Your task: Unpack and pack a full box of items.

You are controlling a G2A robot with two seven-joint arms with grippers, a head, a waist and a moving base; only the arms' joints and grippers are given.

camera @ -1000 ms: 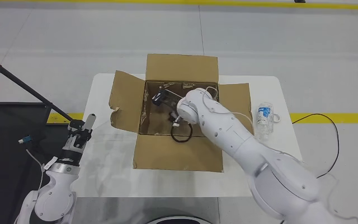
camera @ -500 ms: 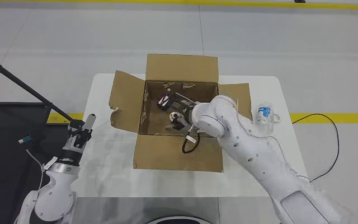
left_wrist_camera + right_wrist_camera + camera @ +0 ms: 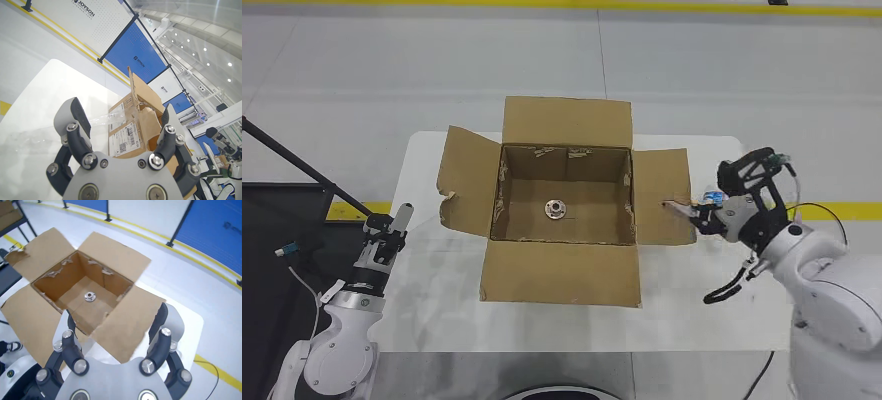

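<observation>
Top view: the tabletop [image 3: 432, 290] carries an open box [image 3: 562, 275] at centre frame. Right gripper [image 3: 115, 315], at right, and left gripper [image 3: 122, 106], lower left, have fingers spread wide, empty. A small metal flange [image 3: 555, 208] lies on the box floor; better to descend vertically, clear of the flaps, straddling its hub.

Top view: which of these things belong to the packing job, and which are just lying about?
Job: cardboard box; small metal part on its floor; left claw and right claw, both open.
Lying about: black cable on the floor; black pole.
</observation>
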